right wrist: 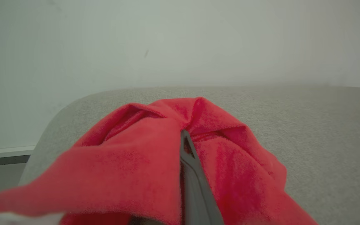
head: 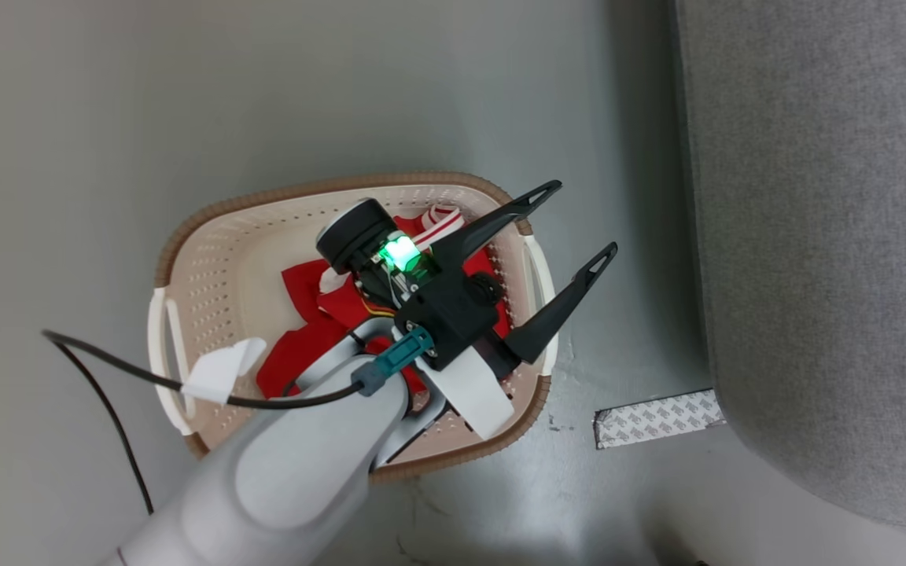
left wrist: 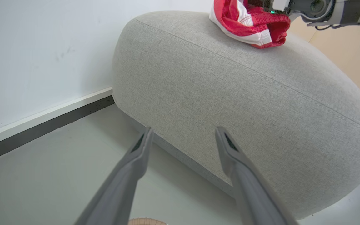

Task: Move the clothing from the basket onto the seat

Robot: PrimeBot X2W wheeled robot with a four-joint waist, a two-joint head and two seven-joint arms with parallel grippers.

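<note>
1. Plainly the job is partway through: on the left the basket (head: 217, 267) sits on the floor (head: 107, 118) with a heap of red-and-white clothing (head: 300, 354) in its bottom, partly hidden by the pale left forearm.
2. Over the basket's right-hand end hangs the left gripper (head: 583, 216). Its two dark fingers are spread wide and hold nothing, and they point out past the rim towards the seat (head: 815, 236) rather than down into the heap.
3. Between the two, a strip of patterned tape (head: 657, 417) lies on the floor. The basket stands near the seat but apart from it.
4. Further right, on the seat's rounded top, a red garment (left wrist: 252, 28) with white trim appears to rest on the upholstery.
5. The right gripper (right wrist: 186, 140) is closed tight on that garment, with folds of red cloth bunched around its fingers. I judge the step in hand to be setting this piece down.
6. Next, I reckon, the right gripper must open and lift clear without dragging the cloth along. The left gripper must then tip down into the basket and pinch a raised fold of what remains. A deep bite seems safer than a graze on such soft, bunched fabric.
</note>
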